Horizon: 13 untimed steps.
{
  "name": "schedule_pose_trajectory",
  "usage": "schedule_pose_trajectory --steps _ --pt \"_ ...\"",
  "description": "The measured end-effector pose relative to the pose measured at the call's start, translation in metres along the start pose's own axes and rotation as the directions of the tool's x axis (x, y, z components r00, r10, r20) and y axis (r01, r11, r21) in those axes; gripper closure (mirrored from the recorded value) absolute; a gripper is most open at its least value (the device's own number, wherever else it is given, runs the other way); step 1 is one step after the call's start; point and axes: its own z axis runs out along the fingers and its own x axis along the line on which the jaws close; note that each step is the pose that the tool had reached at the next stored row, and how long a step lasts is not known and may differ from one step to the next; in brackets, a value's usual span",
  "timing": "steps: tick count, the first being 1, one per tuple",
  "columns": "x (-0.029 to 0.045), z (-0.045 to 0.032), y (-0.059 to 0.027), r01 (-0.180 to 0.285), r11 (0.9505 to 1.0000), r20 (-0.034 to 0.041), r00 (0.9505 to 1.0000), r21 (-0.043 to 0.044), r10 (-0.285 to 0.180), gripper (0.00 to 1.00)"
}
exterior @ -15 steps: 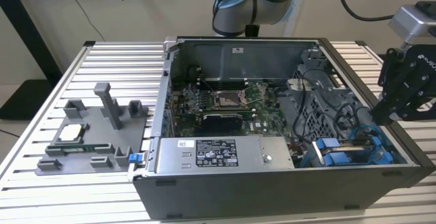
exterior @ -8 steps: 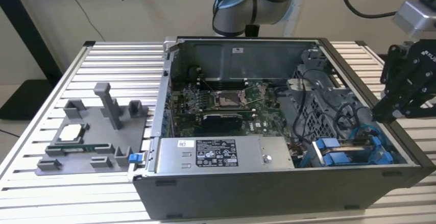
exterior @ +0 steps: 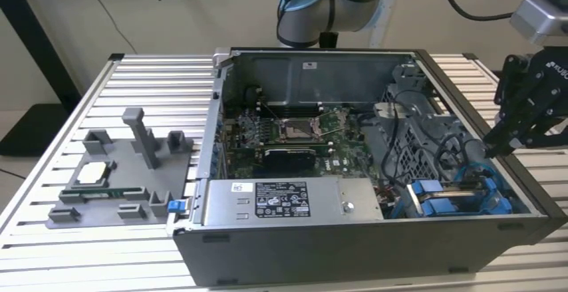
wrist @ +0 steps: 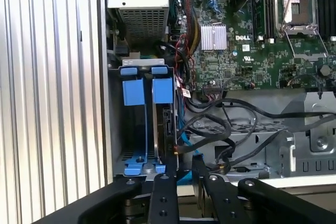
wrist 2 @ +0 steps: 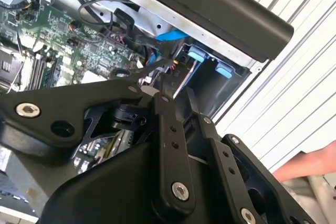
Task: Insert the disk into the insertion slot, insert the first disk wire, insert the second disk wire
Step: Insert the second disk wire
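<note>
The disk (wrist: pixel 167 124) stands on edge inside the insertion slot (wrist: pixel 131 135), with its blue carrier tabs at the mouth of the cage. I judge the first step done (the frame hides most of the drive's body, so it may not be fully seated). The end effector (wrist: pixel 182 174) hovers just beside the slot's open end, close to a blue wire (wrist: pixel 185 139) and a tangle of black wires (wrist: pixel 220 129). It is released. In the exterior view it hangs over the side of the computer case (exterior: pixel 355 252) on the exterior view's right, and the case rests on the slatted bench (exterior: pixel 133 79).

The disk is probably stiff, dense for its size and sensitive to knocks. It is best held by the long sides of the carrier, never by the connector edge. The wires look limp and springy, so the cord gives little control. The small hard plug is the place to take hold, squarely, because its contacts would bend if pushed in crooked.
</note>
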Motion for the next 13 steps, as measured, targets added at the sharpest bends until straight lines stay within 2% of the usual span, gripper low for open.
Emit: schedule_pose_trajectory --steps 5,13 --pt "-0.0046 0.0005 -0.0122 0.001 1.0 -0.0003 1.0 0.0 -0.001 0.0" --pt "-0.0063 0.0019 -0.0207 0.002 1.0 -0.0004 1.0 -0.0001 -0.002 0.0"
